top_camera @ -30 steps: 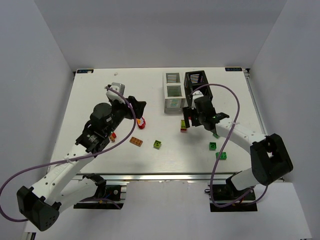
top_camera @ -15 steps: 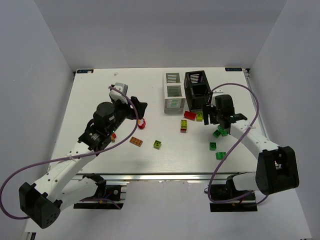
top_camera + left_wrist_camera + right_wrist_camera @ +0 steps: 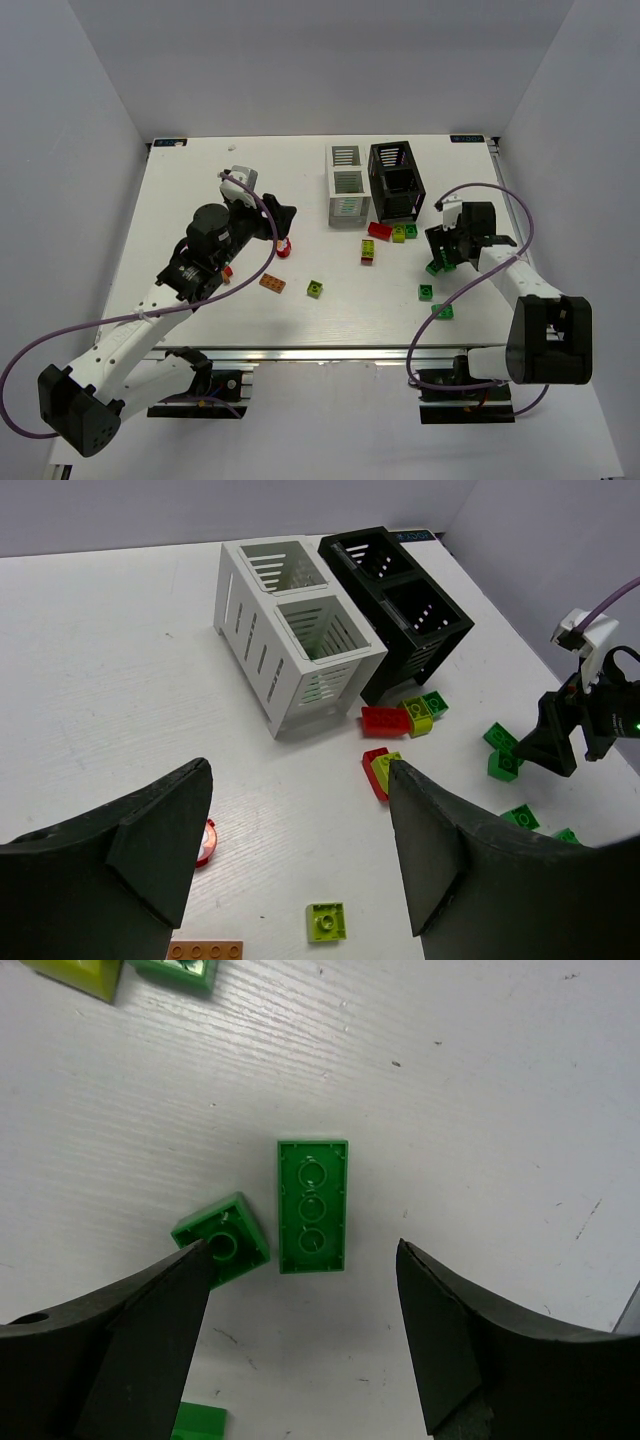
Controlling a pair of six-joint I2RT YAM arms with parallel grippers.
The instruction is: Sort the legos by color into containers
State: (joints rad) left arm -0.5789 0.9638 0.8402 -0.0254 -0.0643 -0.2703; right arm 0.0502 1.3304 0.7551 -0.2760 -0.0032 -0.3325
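While the right fingers (image 3: pixel 140 1350) stand wide apart and empty, a long green lego (image 3: pixel 313 1206) lies flat between them on the desk (image 3: pixel 480 1080), three rings on its glossy face. A square green one (image 3: pixel 222 1239) sits just beside it. Bare white desk lies beyond. Left fingers (image 3: pixel 140 850) are wide apart and empty, apart from the slatted white box (image 3: pixel 300 645) and black box (image 3: pixel 400 600).

white box (image 3: pixel 345 207) stands left of black box (image 3: pixel 393 205), legos (image 3: pixel 379 229) scattered before both.
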